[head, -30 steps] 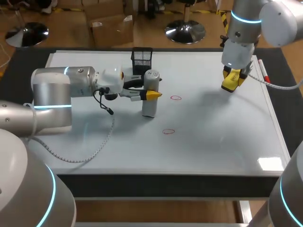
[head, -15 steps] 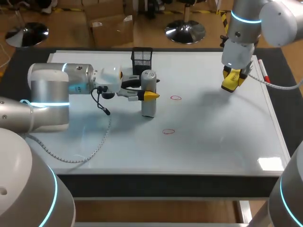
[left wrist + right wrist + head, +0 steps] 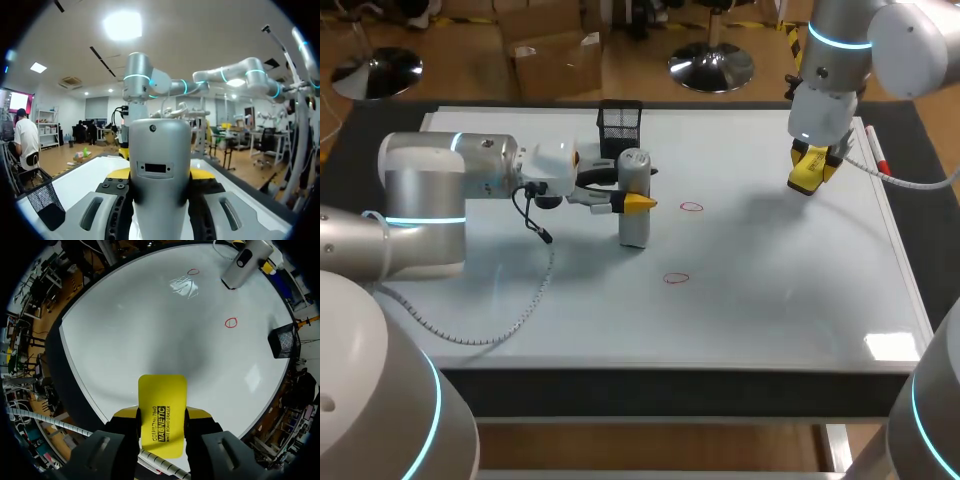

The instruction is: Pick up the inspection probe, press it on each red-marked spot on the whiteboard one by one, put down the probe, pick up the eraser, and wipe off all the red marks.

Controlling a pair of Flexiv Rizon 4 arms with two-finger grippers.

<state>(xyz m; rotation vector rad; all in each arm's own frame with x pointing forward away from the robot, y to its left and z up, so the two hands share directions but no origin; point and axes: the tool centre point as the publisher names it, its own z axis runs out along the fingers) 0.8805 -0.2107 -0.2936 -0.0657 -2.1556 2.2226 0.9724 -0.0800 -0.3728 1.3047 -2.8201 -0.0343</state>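
My left gripper [image 3: 634, 198] is shut on the grey inspection probe [image 3: 636, 228], which stands upright with its lower end at the whiteboard [image 3: 770, 300]. In the left wrist view the probe [image 3: 160, 145] fills the gap between the yellow tips of that gripper [image 3: 160, 174]. Two red marks are on the board: one [image 3: 692, 207] just right of the probe, one [image 3: 677, 278] nearer the front. My right gripper [image 3: 810, 168] hangs above the board's back right, shut on the yellow eraser [image 3: 162, 390]. Both red marks [image 3: 231, 322] [image 3: 193, 271] and the probe [image 3: 242, 262] lie to its left.
A black mesh pen holder [image 3: 619, 125] stands at the board's back edge, right behind the probe. A red-capped marker [image 3: 873, 150] lies along the board's right rim near my right arm.
My left arm drew a little to the left with the probe, then stopped. The right arm and the eraser have not moved.
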